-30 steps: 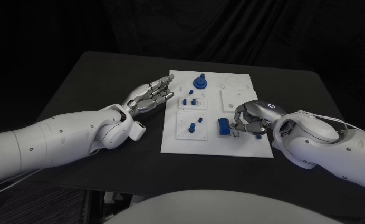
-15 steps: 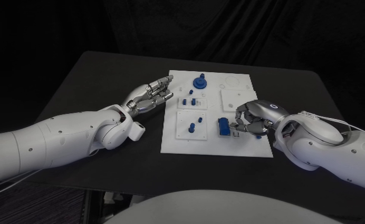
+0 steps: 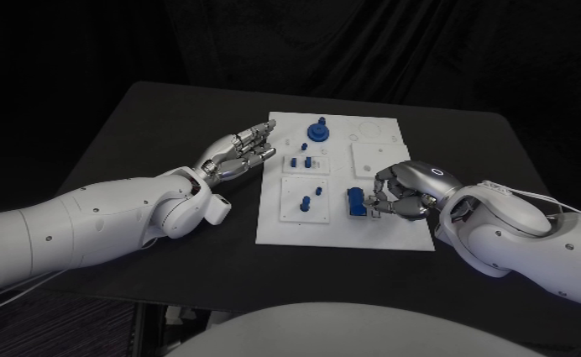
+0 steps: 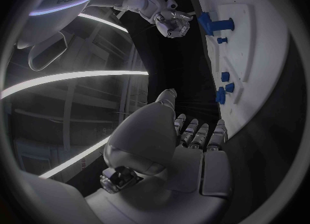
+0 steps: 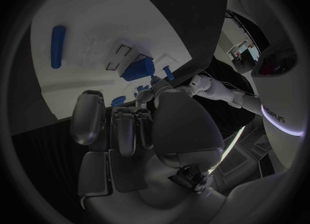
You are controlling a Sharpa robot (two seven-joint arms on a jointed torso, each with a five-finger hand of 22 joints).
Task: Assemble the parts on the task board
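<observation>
On the near right part of the white task board (image 3: 345, 235), a blue block-shaped part (image 3: 356, 202) is lying on its side, and the right hand (image 3: 403, 191) is hovering just beside it with its fingers curled in toward it; whether they are touching it I cannot tell. Farther back on the board, a round blue knobbed part (image 3: 318, 131) is standing, with smaller blue pegs (image 3: 304, 161) sitting between it and the block. Off the board's left edge, the left hand (image 3: 240, 152) is lying over the black table (image 3: 158, 130), fingers stretched straight and close together, holding nothing.
</observation>
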